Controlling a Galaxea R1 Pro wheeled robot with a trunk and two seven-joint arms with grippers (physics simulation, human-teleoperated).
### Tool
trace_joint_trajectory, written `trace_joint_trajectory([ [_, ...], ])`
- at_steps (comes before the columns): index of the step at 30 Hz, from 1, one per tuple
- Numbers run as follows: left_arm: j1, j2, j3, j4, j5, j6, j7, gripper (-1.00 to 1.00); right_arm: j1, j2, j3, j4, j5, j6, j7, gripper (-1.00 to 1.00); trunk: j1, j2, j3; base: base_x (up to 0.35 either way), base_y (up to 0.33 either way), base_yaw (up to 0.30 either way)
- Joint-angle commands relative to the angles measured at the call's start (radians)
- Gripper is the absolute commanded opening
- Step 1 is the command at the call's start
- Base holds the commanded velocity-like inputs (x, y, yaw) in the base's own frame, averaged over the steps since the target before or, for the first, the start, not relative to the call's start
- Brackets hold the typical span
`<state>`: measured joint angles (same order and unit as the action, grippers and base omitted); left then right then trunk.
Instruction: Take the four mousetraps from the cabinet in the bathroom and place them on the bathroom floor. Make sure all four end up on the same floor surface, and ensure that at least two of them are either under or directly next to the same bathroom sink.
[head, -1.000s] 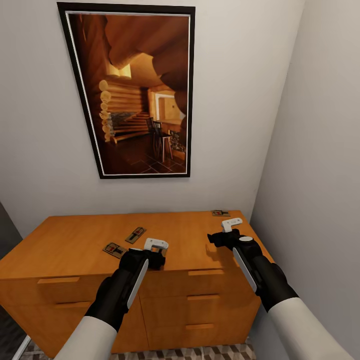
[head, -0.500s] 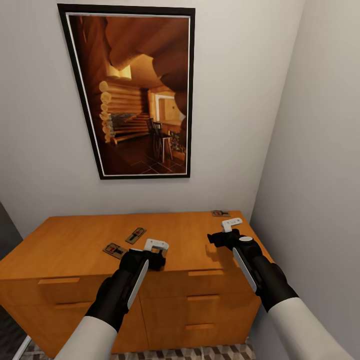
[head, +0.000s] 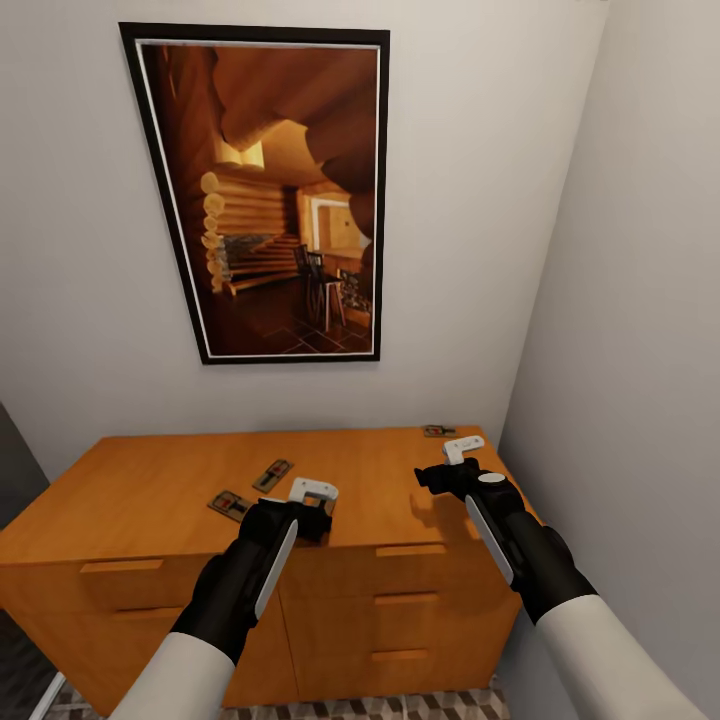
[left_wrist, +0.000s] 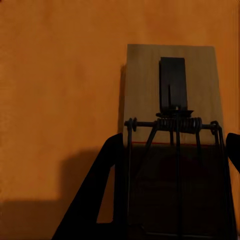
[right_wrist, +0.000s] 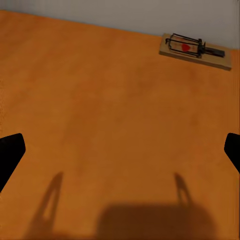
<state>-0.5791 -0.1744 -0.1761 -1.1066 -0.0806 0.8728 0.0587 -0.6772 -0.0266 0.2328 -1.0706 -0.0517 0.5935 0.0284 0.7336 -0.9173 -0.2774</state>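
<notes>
Head view: the cabinet stands below a framed picture. Two mousetraps lie on its top beside the left claw; a third sits at the back corner, beyond the right claw.

Left wrist view: a fourth mousetrap lies between the claw's fingers (grip cannot be told).

Right wrist view: fingers spread wide over bare wood, the corner trap ahead.

White forearm sleeves, black wrist housings with white strips (both arms alike), black fingers.
</notes>
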Motion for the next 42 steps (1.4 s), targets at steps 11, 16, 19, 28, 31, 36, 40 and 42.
trace_joint_trajectory([
  [11, -0.001, 0.0, -0.002, -0.067, -0.008, 0.007, 0.029, -1.0, -0.001, -0.001, 0.003, 0.0, 0.023, 0.006, -0.002, 1.0, -0.042, 0.076, 0.033, 0.0, 0.0, 0.0],
  [16, -0.001, 0.0, -0.003, -0.088, -0.007, 0.014, 0.032, -1.0, -0.001, -0.001, 0.002, 0.0, 0.044, 0.006, -0.001, 1.0, -0.061, 0.111, 0.049, 0.0, 0.0, 0.0],
  [19, 0.001, 0.0, -0.004, -0.115, -0.006, 0.02, 0.032, -1.0, -0.001, -0.001, 0.002, 0.0, 0.048, 0.006, -0.001, 1.0, -0.073, 0.132, 0.058, 0.0, 0.0, 0.0],
  [28, 0.005, 0.0, -0.009, -0.203, -0.002, 0.129, 0.032, -1.0, -0.001, -0.001, 0.002, 0.0, 0.05, 0.006, -0.002, 1.0, -0.107, 0.195, 0.086, 0.0, 0.0, 0.0],
  [31, 0.005, 0.0, -0.01, -0.216, -0.002, 0.14, 0.032, -1.0, -0.001, -0.001, 0.002, 0.0, 0.05, 0.006, -0.002, 1.0, -0.119, 0.216, 0.096, 0.0, 0.0, 0.0],
  [36, 0.007, 0.0, -0.011, -0.226, -0.001, 0.152, 0.032, -1.0, -0.001, -0.001, 0.003, 0.0, 0.05, 0.006, -0.002, 1.0, -0.138, 0.251, 0.111, 0.0, 0.0, 0.0],
  [40, 0.007, 0.0, -0.011, -0.227, -0.001, 0.154, 0.032, -1.0, -0.001, -0.001, 0.003, 0.0, 0.05, 0.006, -0.002, 1.0, -0.153, 0.279, 0.124, 0.0, 0.0, 0.0],
  [42, 0.007, 0.0, -0.011, -0.228, -0.001, 0.154, 0.032, -1.0, -0.001, -0.001, 0.003, 0.0, 0.05, 0.006, -0.002, 1.0, -0.161, 0.293, 0.13, 0.0, 0.0, 0.0],
])
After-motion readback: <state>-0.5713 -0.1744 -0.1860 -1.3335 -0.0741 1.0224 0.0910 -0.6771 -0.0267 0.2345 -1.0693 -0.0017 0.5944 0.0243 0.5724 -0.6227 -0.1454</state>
